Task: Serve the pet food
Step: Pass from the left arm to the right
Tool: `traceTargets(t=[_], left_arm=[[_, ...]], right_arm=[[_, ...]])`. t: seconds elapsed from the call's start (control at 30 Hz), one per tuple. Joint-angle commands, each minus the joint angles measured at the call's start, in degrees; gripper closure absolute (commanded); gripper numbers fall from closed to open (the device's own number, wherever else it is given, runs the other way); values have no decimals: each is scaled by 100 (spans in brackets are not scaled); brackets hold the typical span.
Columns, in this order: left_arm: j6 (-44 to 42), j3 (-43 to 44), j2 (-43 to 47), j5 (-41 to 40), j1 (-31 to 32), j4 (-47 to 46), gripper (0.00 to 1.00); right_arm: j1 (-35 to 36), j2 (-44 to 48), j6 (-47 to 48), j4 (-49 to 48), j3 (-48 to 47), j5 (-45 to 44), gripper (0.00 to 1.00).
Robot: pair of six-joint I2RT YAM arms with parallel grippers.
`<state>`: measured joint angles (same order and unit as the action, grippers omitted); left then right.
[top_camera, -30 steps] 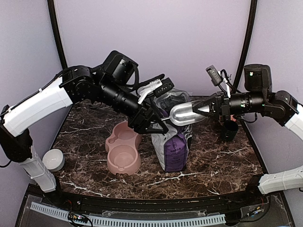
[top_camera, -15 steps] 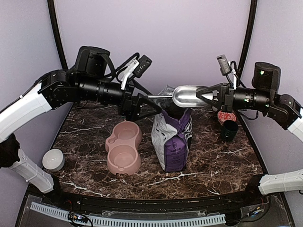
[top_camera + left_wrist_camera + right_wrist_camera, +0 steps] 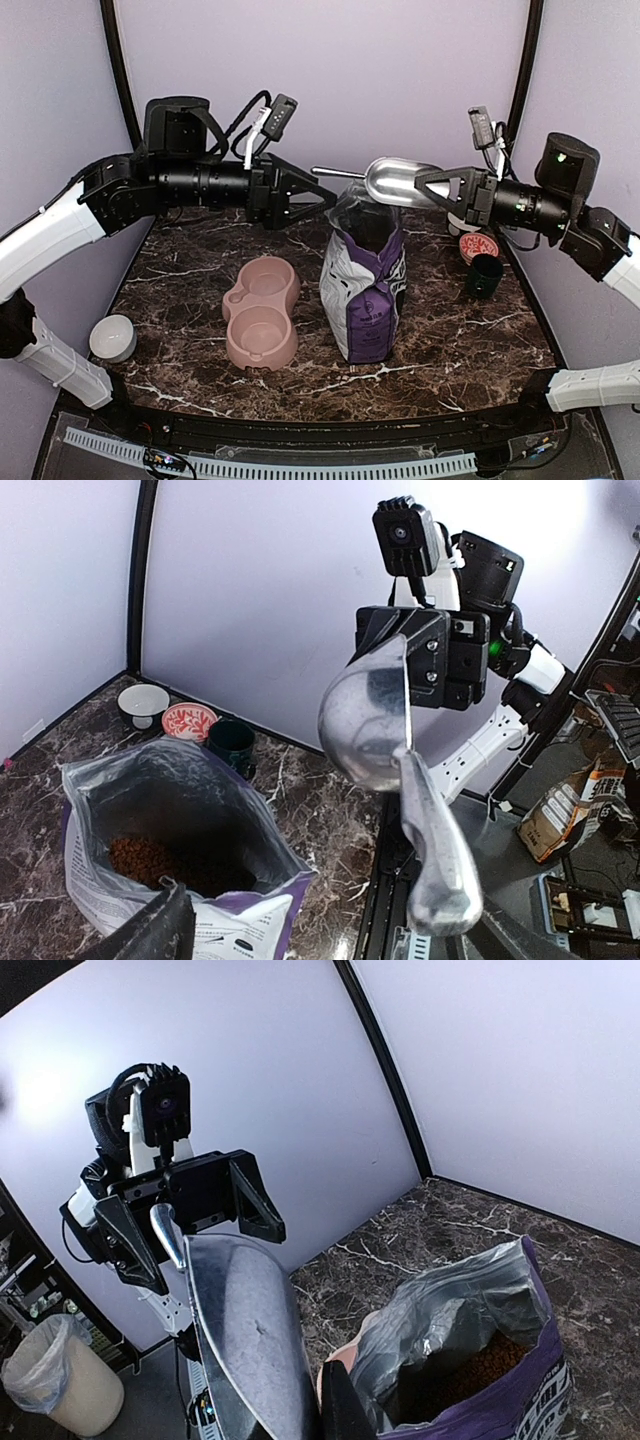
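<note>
While I watch from the top camera, the right gripper (image 3: 428, 185) is clamped tight on the bowl end of a metal scoop (image 3: 398, 183), which it holds level above the open purple-and-white bag (image 3: 365, 285). The scoop's handle points toward the left gripper (image 3: 318, 196), whose jaws are spread wide with nothing gripped. The bag stands upright near the middle of the marble table (image 3: 450, 340), just right of a pink double bowl (image 3: 262, 310). Its mouth is too dark from here for me to see inside. A dark cup (image 3: 484, 275) and a red patterned dish (image 3: 478, 245) sit at the far right, and a small white bowl (image 3: 113, 337) is at the left edge.

On the left wrist camera, the handle runs toward me between my parted fingers (image 3: 150, 930) and I see no contact with it. Below, the pet food (image 3: 148, 860) lies as a brown heap deep inside the bag.

On the right wrist camera, the scoop fills the foreground and looks empty. Kibble shows through the bag's mouth, lower right.
</note>
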<state>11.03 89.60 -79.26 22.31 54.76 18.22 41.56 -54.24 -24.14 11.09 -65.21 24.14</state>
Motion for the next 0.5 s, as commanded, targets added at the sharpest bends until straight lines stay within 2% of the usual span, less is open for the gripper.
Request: traceTargets(t=[0.0, 0.47], left_arm=[[398, -53, 140, 334, -35, -496, 14], [923, -173, -31, 605, -36, -903, 21]], right_arm=[[-21, -7, -189, -576, 45, 184, 100], [-21, -102, -472, -898, 193, 387, 100]])
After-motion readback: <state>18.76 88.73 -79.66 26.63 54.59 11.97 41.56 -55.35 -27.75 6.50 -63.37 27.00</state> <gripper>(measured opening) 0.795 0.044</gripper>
